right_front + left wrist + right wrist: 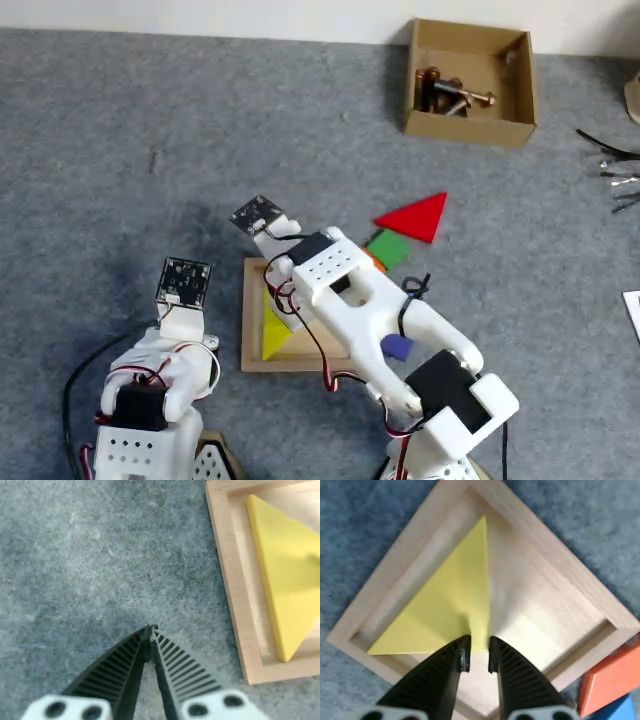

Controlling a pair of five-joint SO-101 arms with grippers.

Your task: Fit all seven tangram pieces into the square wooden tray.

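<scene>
Grey carpet [150, 150]; right gripper [479, 655] slightly parted, empty, over yellow triangle [450, 610] in wooden tray [540, 545]; red triangle [415, 215] upper right, nearer it.

No text, number, label or sign can be read in any of the views.
</scene>
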